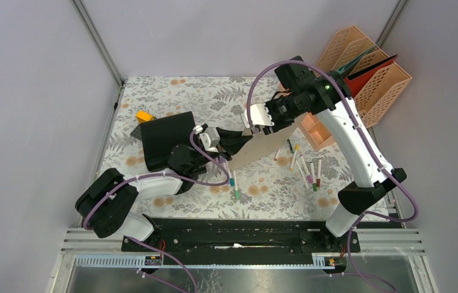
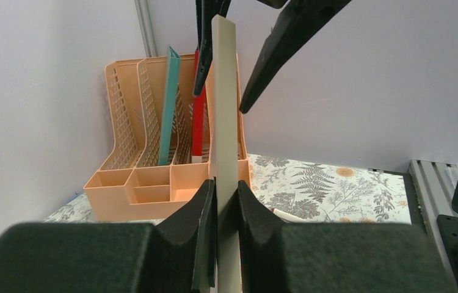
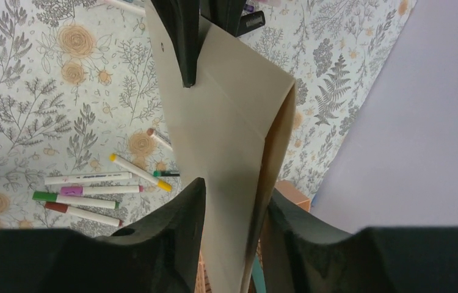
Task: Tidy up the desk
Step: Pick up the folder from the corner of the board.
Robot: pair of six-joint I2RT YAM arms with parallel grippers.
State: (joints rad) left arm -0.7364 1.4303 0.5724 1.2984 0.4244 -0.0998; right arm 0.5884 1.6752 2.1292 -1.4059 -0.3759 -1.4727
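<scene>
A beige folder (image 1: 269, 143) hangs edge-up over the middle of the flower-printed desk (image 1: 165, 91). My left gripper (image 1: 236, 141) is shut on its near end; in the left wrist view the black fingers (image 2: 205, 213) pinch the folder (image 2: 225, 122). My right gripper (image 1: 252, 125) is at the far end. Its jaws (image 3: 234, 201) straddle the bowed folder (image 3: 226, 134), partly narrowed, with slim gaps still showing beside the fingers (image 2: 275, 55).
An orange file rack (image 1: 367, 73) stands at the back right, holding a teal folder (image 2: 168, 104) and a red one (image 2: 198, 116). Several markers (image 1: 306, 168) lie under the folder, and more (image 1: 234, 183) lie nearer. A black binder (image 1: 165, 137) and a yellow piece (image 1: 144, 115) sit left.
</scene>
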